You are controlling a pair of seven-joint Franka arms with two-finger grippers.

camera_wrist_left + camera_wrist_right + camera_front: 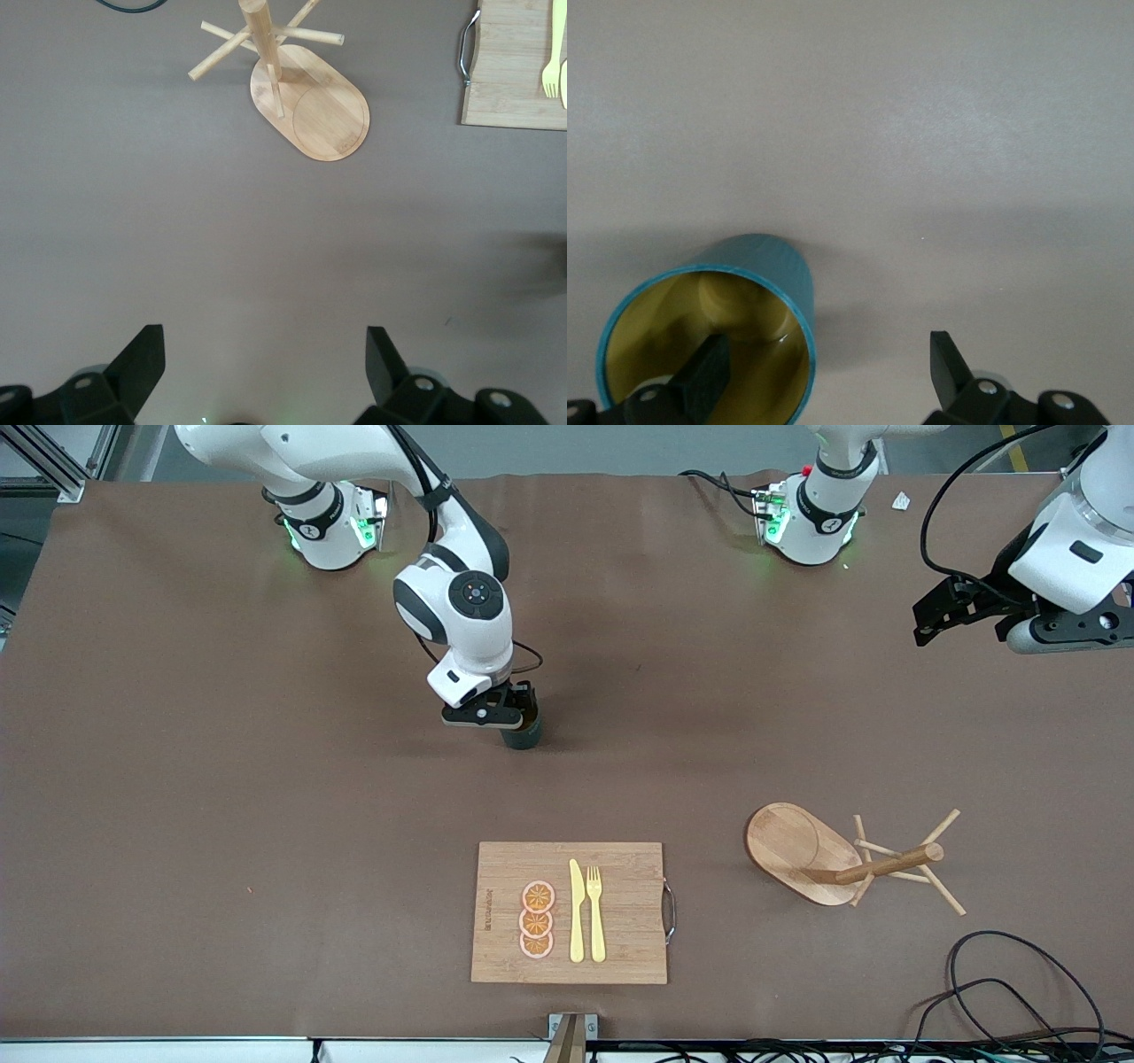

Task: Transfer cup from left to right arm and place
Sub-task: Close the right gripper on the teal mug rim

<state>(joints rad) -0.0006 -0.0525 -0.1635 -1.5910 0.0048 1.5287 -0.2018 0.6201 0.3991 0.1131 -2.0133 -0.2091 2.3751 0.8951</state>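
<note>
The cup point(523, 733) sat on the table point(221, 779) roughly mid-table, farther from the front camera than the cutting board point(620, 921), and it looked like it was already standing on the surface rather than hanging in the air. The right hand point(501, 714) was right on top of it. In the right wrist view one finger point(700, 376) was down inside the yellow interior of the cup point(713, 341) and the other was outside, well clear of the wall, so the hand was spread and not pinching anything. Looked like the right hand had yet to pick the cup up, judging by that.

The left hand point(952, 607) was waiting up over the left arm's end of the table, spread wide and empty, with the wooden mug rack point(297, 84) below it in its wrist view.

What could go wrong from here: that inside finger was close to the cup's wall, maybe touching, hard to tell. If the arm shifted sideways before the hand closed, the finger could hook the rim and tip or drag the cup. It's a small light thing on a smooth table cover, so it wouldn't take much. The handle wasn't visible in any view, so couldn't say if it was in the way.
</note>
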